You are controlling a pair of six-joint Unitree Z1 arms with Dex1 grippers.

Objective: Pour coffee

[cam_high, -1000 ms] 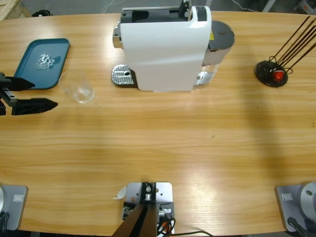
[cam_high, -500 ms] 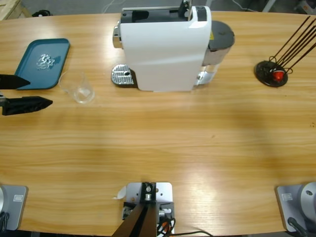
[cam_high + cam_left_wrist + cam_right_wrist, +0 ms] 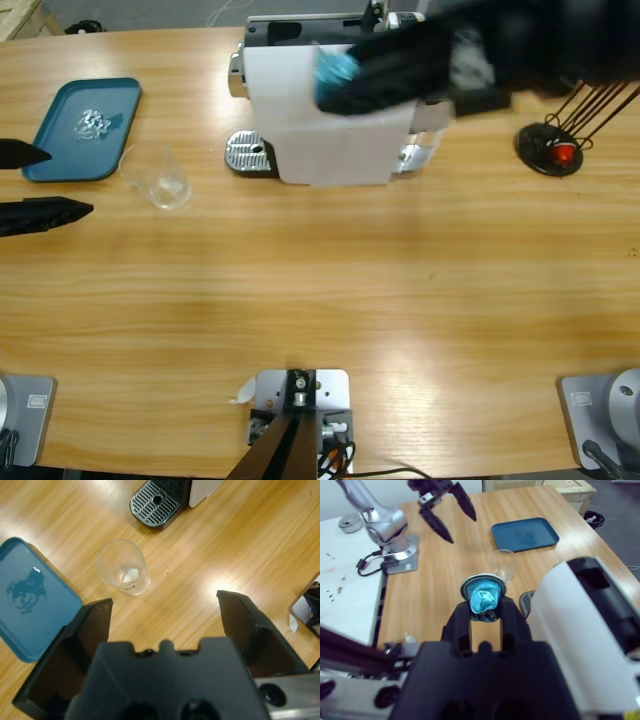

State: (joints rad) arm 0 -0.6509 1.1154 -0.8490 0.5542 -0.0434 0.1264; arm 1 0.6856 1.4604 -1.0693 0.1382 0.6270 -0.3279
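A clear glass (image 3: 156,178) stands upright on the worktop (image 3: 320,300), just beside the blue tray's (image 3: 60,140) near right corner and to the left of the machine's (image 3: 330,140) drip grate (image 3: 247,153). The left wrist view looks down into it (image 3: 123,573): the walls are transparent, and only a pale patch shows at the base, so whether any coffee lies there cannot be told. A blue capsule (image 3: 484,599) with a silver rim is clamped between the right pincer's (image 3: 485,611) jaws, held in front of the white machine's near side. The machine stands at the worktop's far middle, its top slot dark.
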